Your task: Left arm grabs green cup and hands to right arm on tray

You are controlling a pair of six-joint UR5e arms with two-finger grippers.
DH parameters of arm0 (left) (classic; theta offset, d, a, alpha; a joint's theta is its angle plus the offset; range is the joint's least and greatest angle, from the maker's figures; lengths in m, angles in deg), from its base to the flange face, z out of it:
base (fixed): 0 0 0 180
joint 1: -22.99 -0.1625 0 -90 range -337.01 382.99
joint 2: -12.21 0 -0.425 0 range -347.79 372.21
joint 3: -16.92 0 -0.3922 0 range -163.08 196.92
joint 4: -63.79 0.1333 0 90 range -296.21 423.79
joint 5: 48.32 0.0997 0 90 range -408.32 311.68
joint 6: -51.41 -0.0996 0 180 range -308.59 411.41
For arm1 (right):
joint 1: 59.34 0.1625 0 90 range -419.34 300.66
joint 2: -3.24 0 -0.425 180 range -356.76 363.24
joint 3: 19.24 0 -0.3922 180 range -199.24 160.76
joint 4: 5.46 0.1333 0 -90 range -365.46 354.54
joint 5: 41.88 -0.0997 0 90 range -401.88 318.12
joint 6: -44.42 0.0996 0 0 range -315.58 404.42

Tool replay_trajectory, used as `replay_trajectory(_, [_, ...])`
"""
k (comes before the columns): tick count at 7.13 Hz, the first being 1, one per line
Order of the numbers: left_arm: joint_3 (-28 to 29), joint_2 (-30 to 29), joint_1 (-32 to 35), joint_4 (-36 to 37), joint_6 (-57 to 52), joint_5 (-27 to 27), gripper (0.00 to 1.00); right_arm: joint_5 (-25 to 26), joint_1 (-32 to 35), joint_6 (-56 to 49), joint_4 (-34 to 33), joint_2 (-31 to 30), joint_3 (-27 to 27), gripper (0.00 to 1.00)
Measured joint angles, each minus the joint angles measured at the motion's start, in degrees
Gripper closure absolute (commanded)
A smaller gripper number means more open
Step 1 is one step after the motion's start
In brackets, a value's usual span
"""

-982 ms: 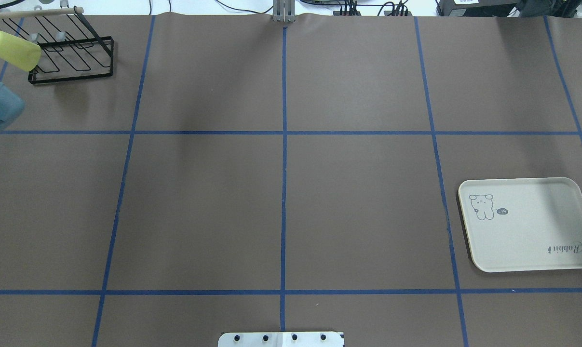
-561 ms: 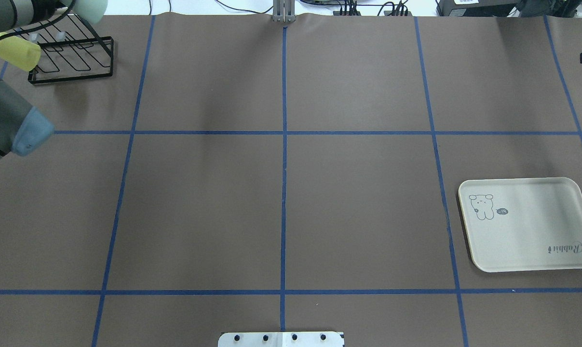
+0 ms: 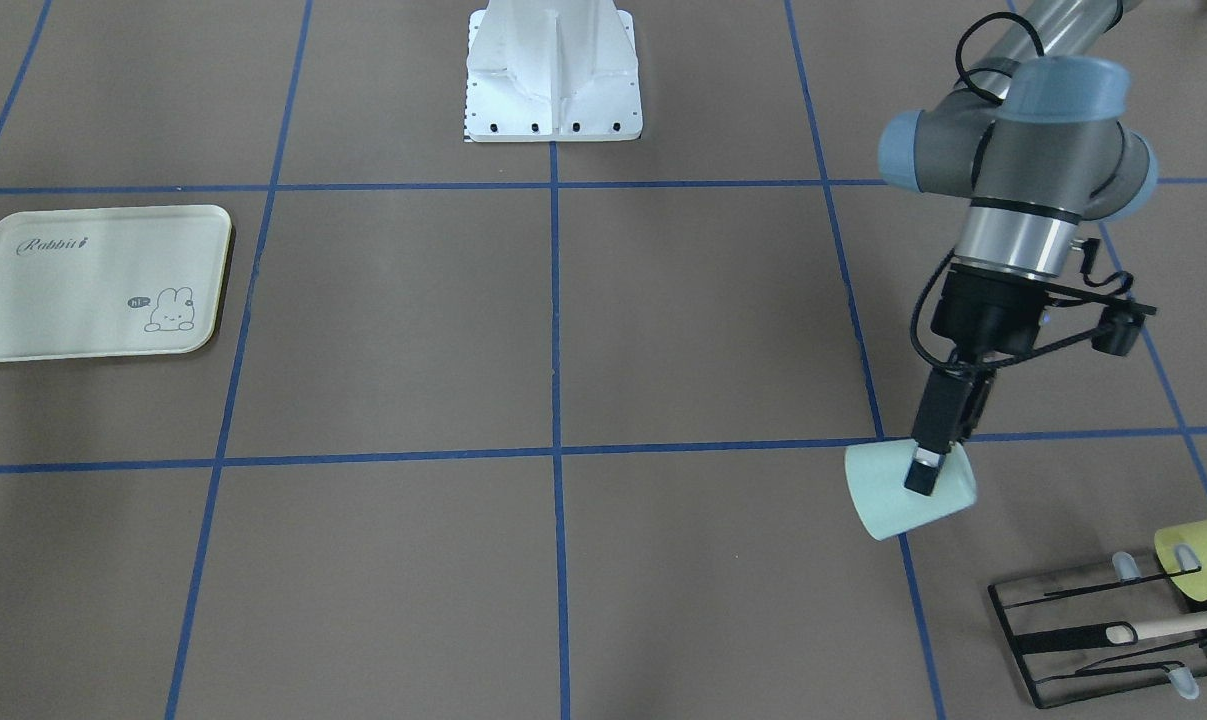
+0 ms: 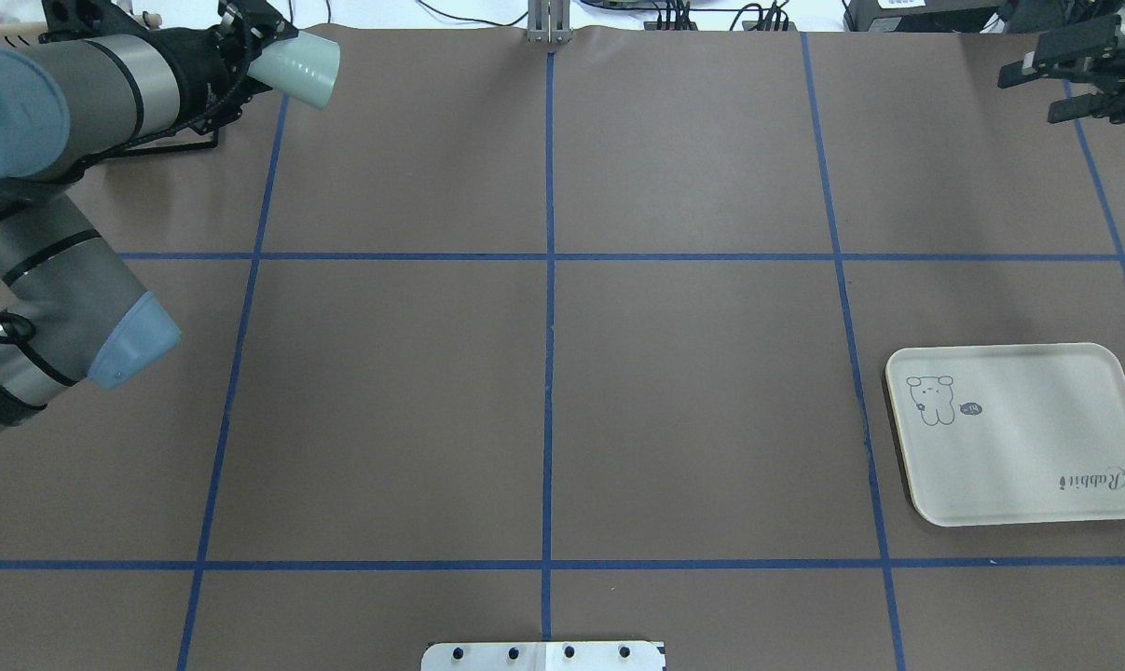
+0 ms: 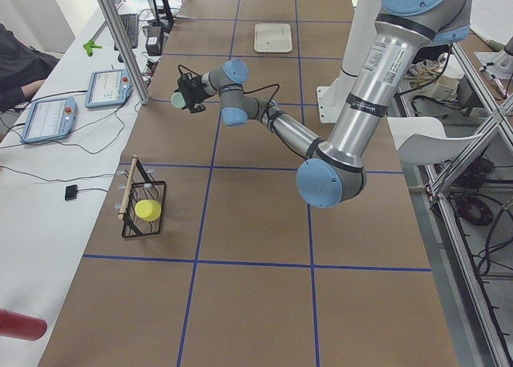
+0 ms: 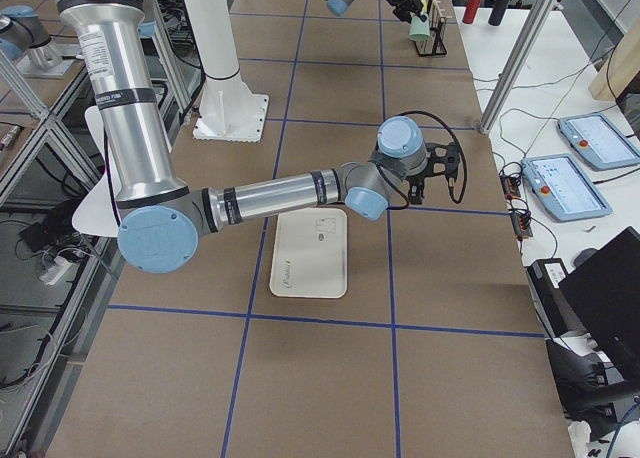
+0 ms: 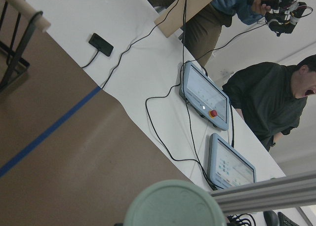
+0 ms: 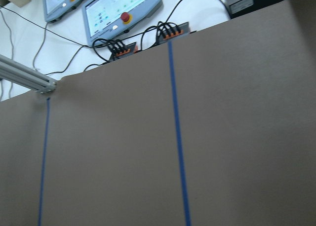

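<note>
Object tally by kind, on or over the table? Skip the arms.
Cups: 2 (green cup, yellow-green cup)
Trays: 1 (tray)
Racks: 1 (wire rack)
Total: 4

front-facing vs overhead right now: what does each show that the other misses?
Front-facing only: the yellow-green cup on the black wire rack. Overhead only: the right gripper, open, over the table's far right corner. Both: the left gripper shut on the green cup, and the tray with nothing on it.
</note>
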Motion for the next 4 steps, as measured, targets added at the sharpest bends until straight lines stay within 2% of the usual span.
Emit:
replay_trajectory(2, [-3.2, 0.0, -3.2, 0.0, 9.6, 0.0, 0.71, 0.0, -5.0, 8.4, 8.0, 2.1, -0.2, 0.01])
replay_trajectory(4, [-6.4, 0.0, -5.8, 0.0, 15.9, -0.6, 0.71, 0.1, -9.4, 10.8, 14.7, 4.0, -0.3, 0.01])
